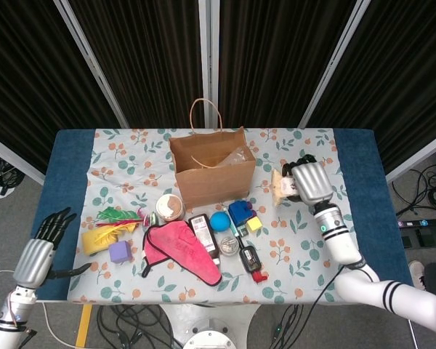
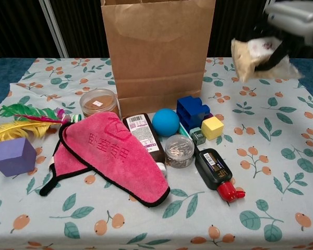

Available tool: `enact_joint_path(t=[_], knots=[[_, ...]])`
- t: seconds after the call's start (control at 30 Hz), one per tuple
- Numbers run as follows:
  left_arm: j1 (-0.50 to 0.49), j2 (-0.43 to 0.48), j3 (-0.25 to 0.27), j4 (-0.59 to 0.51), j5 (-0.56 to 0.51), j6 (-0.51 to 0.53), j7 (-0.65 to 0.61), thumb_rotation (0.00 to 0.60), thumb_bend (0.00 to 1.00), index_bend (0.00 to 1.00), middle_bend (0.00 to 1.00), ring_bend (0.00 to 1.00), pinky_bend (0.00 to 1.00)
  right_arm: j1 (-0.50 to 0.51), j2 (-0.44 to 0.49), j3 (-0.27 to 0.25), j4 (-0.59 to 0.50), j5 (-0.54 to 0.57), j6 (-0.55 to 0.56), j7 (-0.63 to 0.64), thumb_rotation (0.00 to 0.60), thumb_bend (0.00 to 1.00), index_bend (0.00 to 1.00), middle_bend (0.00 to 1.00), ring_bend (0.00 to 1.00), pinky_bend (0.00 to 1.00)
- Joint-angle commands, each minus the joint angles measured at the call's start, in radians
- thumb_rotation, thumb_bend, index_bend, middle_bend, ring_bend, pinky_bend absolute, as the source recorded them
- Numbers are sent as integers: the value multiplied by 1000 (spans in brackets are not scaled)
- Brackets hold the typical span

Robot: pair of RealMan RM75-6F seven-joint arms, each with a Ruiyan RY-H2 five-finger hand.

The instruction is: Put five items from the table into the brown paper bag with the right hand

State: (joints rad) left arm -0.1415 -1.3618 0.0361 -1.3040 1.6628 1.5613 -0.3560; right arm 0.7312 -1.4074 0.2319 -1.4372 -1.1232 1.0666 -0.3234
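Observation:
The brown paper bag [image 1: 211, 173] [image 2: 157, 52] stands open at the middle back of the table, with a clear wrapper showing inside. My right hand [image 1: 309, 182] [image 2: 292, 18] grips a clear snack packet [image 1: 282, 186] [image 2: 258, 57] and holds it in the air to the right of the bag. My left hand [image 1: 42, 249] hangs open off the table's left front corner, holding nothing; the chest view does not show it.
In front of the bag lie a pink cloth [image 2: 115, 156], a brown bottle [image 2: 143, 136], a blue ball [image 2: 165, 122], a blue block [image 2: 192, 111], a yellow cube [image 2: 212, 127], a jar of clips [image 2: 179, 150], a black bottle [image 2: 215, 169], a round tub [image 2: 98, 102], feathers [image 2: 21, 121] and a purple cube [image 2: 13, 156].

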Motion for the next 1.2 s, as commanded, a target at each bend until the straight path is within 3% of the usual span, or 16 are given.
enact_joint_path(t=[0.03, 0.17, 0.3, 0.67, 0.93, 1.03, 1.13, 1.2], knots=[[0, -1, 1, -1, 3, 2, 0, 392, 0, 87, 66, 28, 69, -21, 187, 131, -232, -19, 117, -5, 600, 138, 560, 544, 376, 260], [1, 0, 2, -7, 3, 3, -1, 392, 0, 88, 67, 27, 69, 23, 224, 237, -329, 33, 156, -45, 600, 146, 560, 545, 377, 262], [1, 8, -3, -16, -1, 7, -1, 394, 0, 88, 67, 28, 69, 103, 171, 296, -330, 93, 176, -112, 600, 155, 560, 544, 377, 262], [-2, 23, -12, -11, -17, -1, -10, 391, 0, 88, 67, 27, 69, 317, -103, 270, -86, 108, 190, -276, 600, 182, 563, 541, 376, 262], [2, 27, -20, -4, -32, -2, -23, 390, 0, 88, 67, 28, 69, 398, -225, 265, 55, 142, 164, -311, 600, 179, 555, 526, 370, 250], [4, 27, -20, 1, -33, 0, -29, 391, 0, 88, 66, 28, 69, 400, -238, 261, 56, 167, 143, -304, 600, 103, 471, 464, 295, 197], [5, 26, -19, 5, -34, 0, -32, 388, 0, 88, 66, 28, 69, 394, -230, 257, 48, 173, 125, -289, 600, 2, 279, 247, 65, 43], [6, 26, -19, 7, -34, 0, -32, 387, 0, 87, 66, 27, 69, 391, -230, 265, 44, 182, 129, -277, 600, 0, 146, 131, 2, 0]])
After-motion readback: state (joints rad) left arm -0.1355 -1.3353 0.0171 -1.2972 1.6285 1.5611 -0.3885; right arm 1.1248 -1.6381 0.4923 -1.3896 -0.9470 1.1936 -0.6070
